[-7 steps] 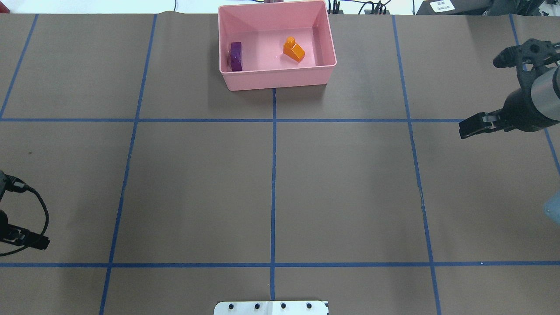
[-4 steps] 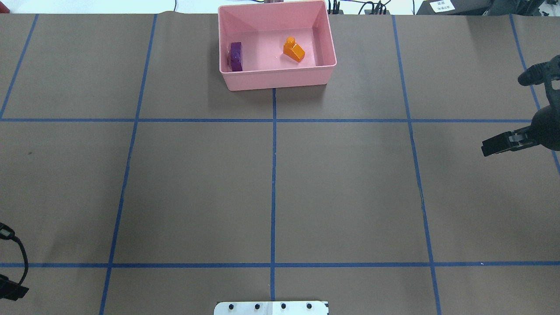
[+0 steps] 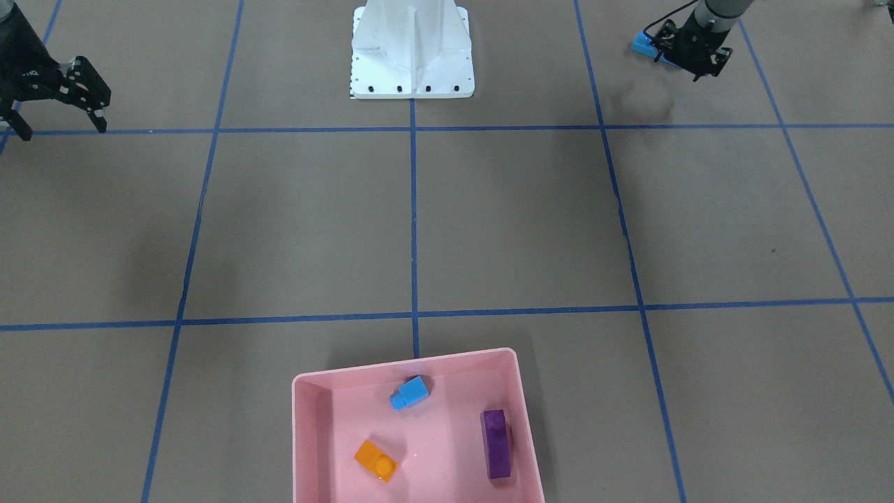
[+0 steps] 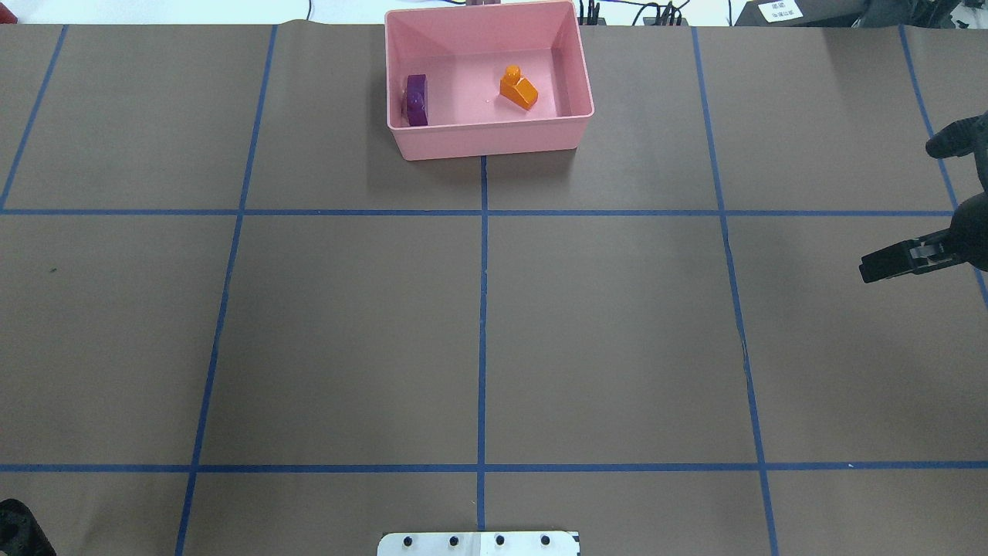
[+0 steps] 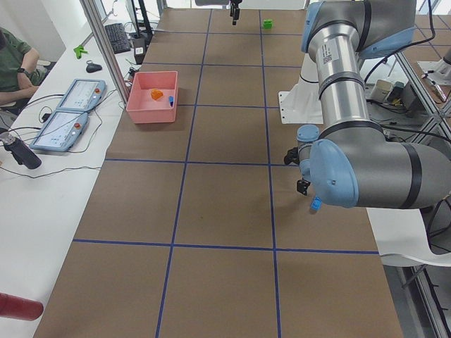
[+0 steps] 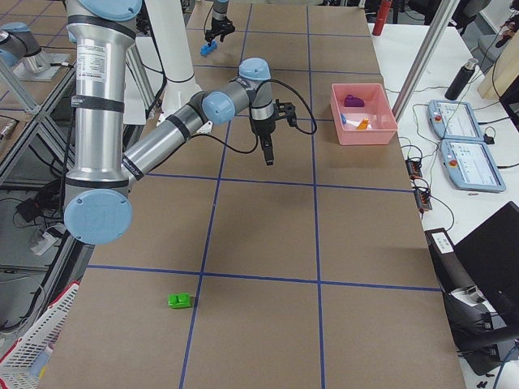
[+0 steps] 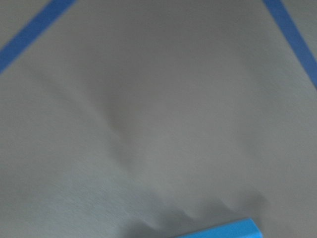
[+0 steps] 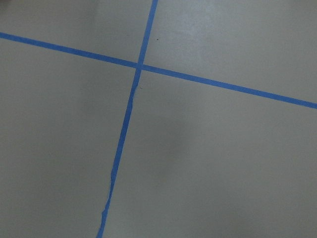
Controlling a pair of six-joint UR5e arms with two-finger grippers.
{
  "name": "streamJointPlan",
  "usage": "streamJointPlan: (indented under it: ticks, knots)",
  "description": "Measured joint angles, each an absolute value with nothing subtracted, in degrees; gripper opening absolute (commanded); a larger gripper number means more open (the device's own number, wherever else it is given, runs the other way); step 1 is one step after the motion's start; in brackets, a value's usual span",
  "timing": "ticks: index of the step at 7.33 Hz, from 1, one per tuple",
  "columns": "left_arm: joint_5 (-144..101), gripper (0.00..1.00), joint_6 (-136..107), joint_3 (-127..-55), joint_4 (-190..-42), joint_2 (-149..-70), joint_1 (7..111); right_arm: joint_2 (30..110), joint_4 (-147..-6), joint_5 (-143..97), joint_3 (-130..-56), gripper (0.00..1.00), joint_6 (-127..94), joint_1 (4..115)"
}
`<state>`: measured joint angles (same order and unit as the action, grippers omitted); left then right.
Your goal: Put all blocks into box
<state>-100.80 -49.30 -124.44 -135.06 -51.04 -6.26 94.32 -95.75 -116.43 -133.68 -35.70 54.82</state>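
In the front-facing view the box (image 3: 312,433) sat at bottom centre. It held the small blue block (image 3: 409,392), the orange block (image 3: 376,460) and the purple block (image 3: 496,443), each apart from the others. At upper right the left gripper (image 3: 688,59) was low over the table with the long blue block (image 3: 646,45) on the table below it. Its fingers were open and not yet touching the block. At upper left the right gripper (image 3: 61,127) hung with its fingers spread wide and nothing between them.

In the overhead view the box was at top centre, its near wall hiding the small blue block. The right gripper showed at the right edge, spread apart.

In the left side view the green block (image 5: 268,23) lay at the top of the frame, well apart from the box. The long blue block showed right of centre, under the near arm's wrist.

In the right side view the green block lay at lower left and the box at upper right.

The left wrist view was blurred, with a blue sliver at the bottom edge and no fingers. The right wrist view showed only table and tape lines.

Both blocks outside the box looked light, rigid and smooth. A firm, square pinch across the flat long sides, below the studs, seemed best. The long one should be taken at mid-length so it would not swing.
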Motion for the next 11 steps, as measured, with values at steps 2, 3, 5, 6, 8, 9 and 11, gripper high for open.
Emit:
streamJointPlan:
  ticks: [2, 3, 5, 6, 8, 9, 11]
  knots:
    - [-96.76, 1.00, -49.08, -126.63, -134.90, -47.59, -13.37, 93.99, -95.76, -116.45, -133.68, 0.99, -35.78, 54.71]
    - [-92.63, 1.00, -49.03, -126.75, -134.75, -45.90, -17.38, 93.84, -95.75, -116.45, -133.68, 0.99, -35.83, 54.69]
    - [-87.49, 1.00, -48.92, -126.39, -134.16, -44.58, -21.74, 93.66, -95.79, -116.40, -133.68, 0.99, -35.96, 54.64]
    - [-85.35, 1.00, -48.80, -126.03, -133.16, -44.45, -22.92, 93.60, -95.78, -116.40, -133.68, 0.99, -36.07, 54.61]
    - [-81.99, 1.00, -48.64, -125.81, -131.52, -44.41, -25.44, 93.54, -95.74, -116.39, -133.63, 0.99, -36.21, 54.59]
    - [-80.65, 1.00, -48.61, -125.68, -130.78, -44.46, -26.60, 93.29, -95.77, -116.39, -133.61, 0.99, -36.28, 54.58]
    - [-78.97, 1.00, -48.61, -124.63, -129.66, -44.79, -27.67, 92.03, -95.85, -116.58, -133.51, 0.99, -36.43, 54.58]
